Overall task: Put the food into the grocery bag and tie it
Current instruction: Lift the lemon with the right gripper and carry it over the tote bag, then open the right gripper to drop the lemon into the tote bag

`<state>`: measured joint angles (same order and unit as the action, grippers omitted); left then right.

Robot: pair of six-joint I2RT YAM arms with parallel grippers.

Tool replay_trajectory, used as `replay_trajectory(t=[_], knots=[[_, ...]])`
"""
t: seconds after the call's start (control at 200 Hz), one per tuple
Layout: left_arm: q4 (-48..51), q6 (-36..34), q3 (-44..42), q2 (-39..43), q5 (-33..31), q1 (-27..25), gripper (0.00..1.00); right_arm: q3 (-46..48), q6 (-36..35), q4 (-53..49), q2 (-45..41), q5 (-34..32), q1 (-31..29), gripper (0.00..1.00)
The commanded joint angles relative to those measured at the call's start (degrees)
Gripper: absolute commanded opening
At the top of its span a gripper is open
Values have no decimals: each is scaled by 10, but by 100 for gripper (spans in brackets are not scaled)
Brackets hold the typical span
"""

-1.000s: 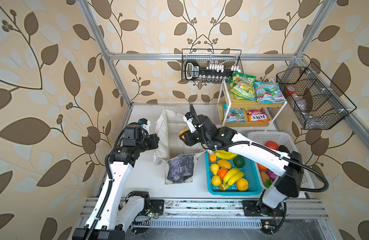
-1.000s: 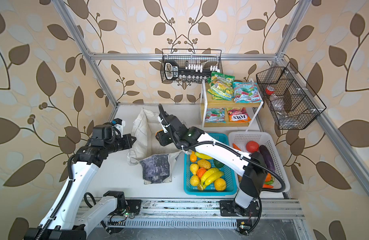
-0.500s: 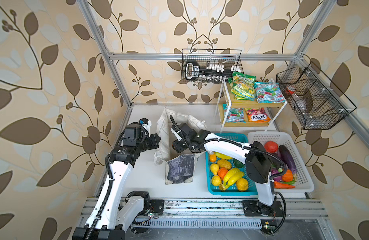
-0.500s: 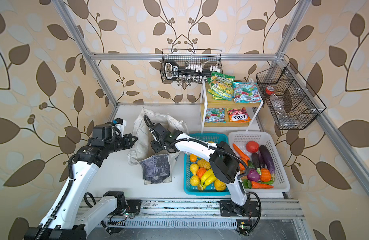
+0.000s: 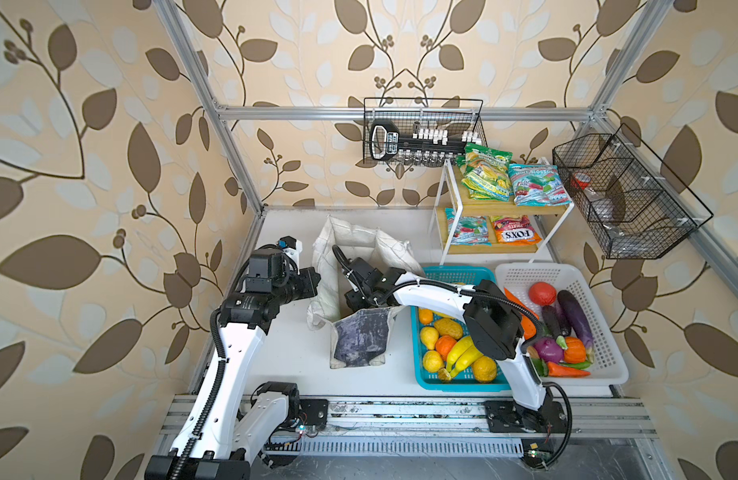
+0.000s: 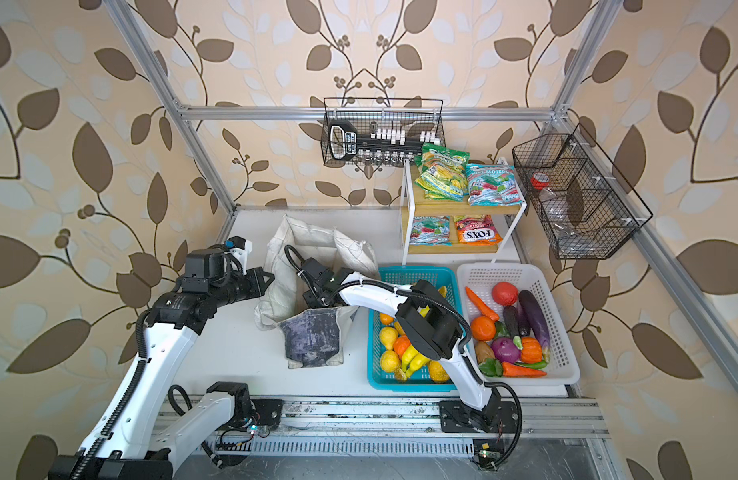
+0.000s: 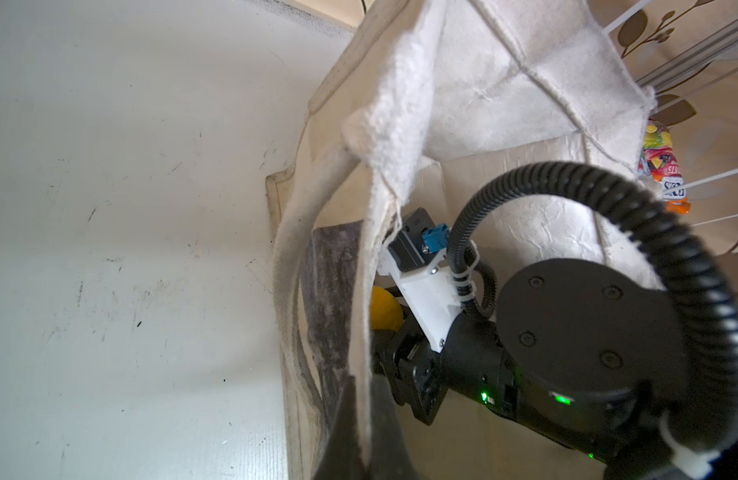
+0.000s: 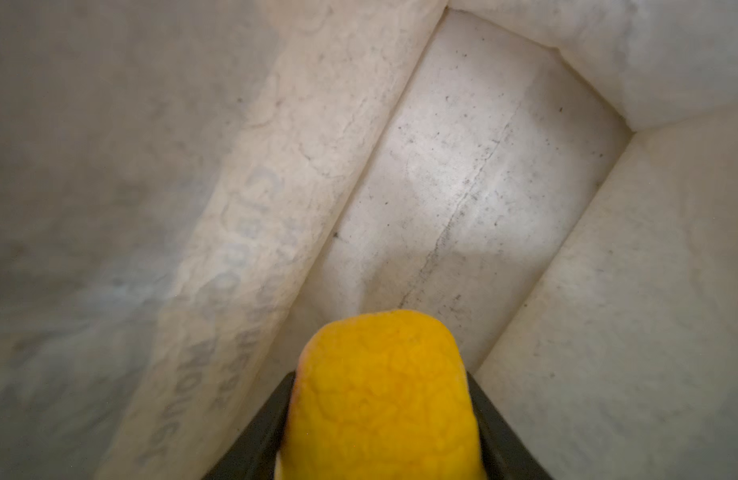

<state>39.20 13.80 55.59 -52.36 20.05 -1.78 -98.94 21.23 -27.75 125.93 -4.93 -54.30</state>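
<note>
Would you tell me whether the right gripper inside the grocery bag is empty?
No, in the right wrist view the right gripper clamps a yellow fruit inside the grocery bag.

Down inside the grocery bag point(image 8: 475, 158), the right hand point(image 8: 381, 386) is clamped on a yellow toy fruit point(image 8: 383, 415) with bumpy, pitted skin. One dark finger point(image 8: 255, 432) presses each side of it, and the fruit bulges out past their tips. Off-white cloth walls rise all around. The bag's pale floor lies beyond the fruit, lightly speckled with dirt and crossed by a thin dark seam point(image 8: 454, 224). Faint grey lettering point(image 8: 230, 291) shows reversed through one fold of the wall, too blurred to read.
</note>
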Motion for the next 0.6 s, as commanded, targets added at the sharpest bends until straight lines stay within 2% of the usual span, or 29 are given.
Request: replay_trajectory(t=[0.0, 0.21, 0.345, 0.445, 0.51, 0.595], knots=[[-3, -6, -5, 13, -6, 2, 0, -1, 14, 8, 32, -9, 0, 55], [6, -7, -3, 10, -36, 2, 0, -15, 32, 11, 65, -4, 0, 58], [4, -7, -5, 8, -33, 3, 0, -10, 36, 24, 74, 13, 7, 61], [5, -6, -4, 6, -31, 3, 0, -22, 32, 1, 70, 1, 8, 62], [5, -6, -4, 6, -33, 2, 0, -13, 29, 7, 55, 1, 9, 66], [5, -5, -3, 6, -36, 2, 0, -4, 26, 16, 34, -5, 14, 76]])
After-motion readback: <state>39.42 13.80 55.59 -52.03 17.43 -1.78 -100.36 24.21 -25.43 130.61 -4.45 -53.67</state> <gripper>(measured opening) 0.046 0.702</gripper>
